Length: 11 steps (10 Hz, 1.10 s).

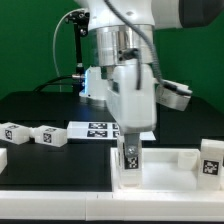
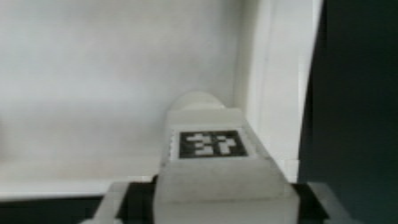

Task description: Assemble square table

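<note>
My gripper [image 1: 130, 148] hangs straight down, shut on a white table leg [image 1: 130, 160] that stands upright with its tag facing out. The leg's lower end is at the near left part of the square table top [image 1: 165, 172], a white rimmed panel lying flat. In the wrist view the leg [image 2: 214, 150] fills the space between the dark pads [image 2: 143, 200]. The top's flat inner face [image 2: 107, 90] and its raised rim [image 2: 276, 90] lie beyond it. Whether the leg's tip sits in a corner hole is hidden. Another tagged leg [image 1: 208, 160] stands at the top's right end.
Two loose tagged legs [image 1: 15, 132] [image 1: 48, 135] lie on the black table at the exterior view's left. The marker board [image 1: 98, 128] lies flat behind the gripper. A white ledge [image 1: 60, 205] runs along the front edge. A black stand [image 1: 76, 45] rises at the back.
</note>
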Each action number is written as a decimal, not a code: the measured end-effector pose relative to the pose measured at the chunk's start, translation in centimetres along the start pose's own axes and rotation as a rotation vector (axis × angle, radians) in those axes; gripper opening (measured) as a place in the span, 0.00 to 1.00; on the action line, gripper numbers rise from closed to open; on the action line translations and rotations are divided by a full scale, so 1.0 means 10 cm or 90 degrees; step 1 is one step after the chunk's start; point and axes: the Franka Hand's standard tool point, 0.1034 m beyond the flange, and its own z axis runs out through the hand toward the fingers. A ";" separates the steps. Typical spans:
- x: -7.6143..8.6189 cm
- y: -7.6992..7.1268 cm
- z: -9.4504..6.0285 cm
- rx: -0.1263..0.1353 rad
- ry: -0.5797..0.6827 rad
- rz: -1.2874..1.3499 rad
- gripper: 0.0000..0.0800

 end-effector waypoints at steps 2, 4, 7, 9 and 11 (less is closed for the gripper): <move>0.00 0.00 0.00 0.000 -0.002 0.070 0.36; -0.01 0.01 0.01 -0.001 -0.001 0.046 0.71; -0.08 0.04 0.02 -0.025 0.019 -0.317 0.81; -0.08 0.03 0.02 -0.027 0.018 -0.414 0.81; -0.07 0.03 0.02 -0.029 0.017 -0.506 0.81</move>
